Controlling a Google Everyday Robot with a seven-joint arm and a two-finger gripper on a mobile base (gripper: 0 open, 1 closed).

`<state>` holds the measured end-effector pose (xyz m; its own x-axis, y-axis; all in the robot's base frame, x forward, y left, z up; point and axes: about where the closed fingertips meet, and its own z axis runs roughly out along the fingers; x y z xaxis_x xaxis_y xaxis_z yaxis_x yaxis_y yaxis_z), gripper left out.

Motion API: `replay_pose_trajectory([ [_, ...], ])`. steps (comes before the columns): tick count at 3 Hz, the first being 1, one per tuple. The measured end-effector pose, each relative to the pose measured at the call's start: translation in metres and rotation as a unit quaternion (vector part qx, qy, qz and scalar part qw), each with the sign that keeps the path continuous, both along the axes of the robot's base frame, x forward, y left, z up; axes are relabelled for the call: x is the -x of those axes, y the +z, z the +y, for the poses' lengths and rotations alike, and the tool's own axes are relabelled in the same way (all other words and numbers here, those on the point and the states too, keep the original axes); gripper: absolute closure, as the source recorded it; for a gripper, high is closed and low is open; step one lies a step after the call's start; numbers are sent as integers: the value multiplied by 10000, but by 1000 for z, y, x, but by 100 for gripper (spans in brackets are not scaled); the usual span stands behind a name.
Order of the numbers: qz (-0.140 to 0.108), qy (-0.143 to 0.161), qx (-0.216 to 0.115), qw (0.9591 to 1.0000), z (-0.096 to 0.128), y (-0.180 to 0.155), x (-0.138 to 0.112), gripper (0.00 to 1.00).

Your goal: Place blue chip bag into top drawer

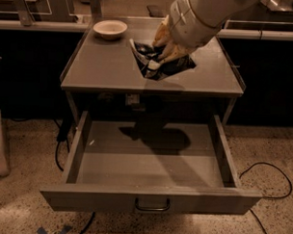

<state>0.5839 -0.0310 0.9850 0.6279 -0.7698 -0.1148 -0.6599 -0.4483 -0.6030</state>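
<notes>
— What is the gripper (162, 58) doing?
— It hangs over the front half of the grey tabletop (102, 67), at the end of a thick white arm (203, 15) that comes in from the upper right. Its yellowish fingers (174, 51) are closed tight on the blue chip bag (179, 67), pinching the crumpled foil near its top.
— And the bag itself?
— It is tilted, its silvery crimped edge towards the camera, and looks lifted off the tabletop rather than lying on it.
— The top drawer (110, 200)?
— Pulled fully out below the tabletop. A dark shadow (158, 138) lies on its bottom, and its curved handle (152, 205) sits at the centre of the front panel.
— Anything else around?
— A white bowl (110, 28) at the tabletop's back left corner, well apart from the bag. Black cables (272, 183) trail over the speckled floor (23, 201), and dark counters run behind.
</notes>
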Motion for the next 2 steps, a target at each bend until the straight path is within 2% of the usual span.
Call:
replay_pose_trajectory([
  [1, 161, -168, -79, 9997, -3, -30, 11, 100],
  [2, 374, -292, -47, 9989, -4, -42, 30, 100],
])
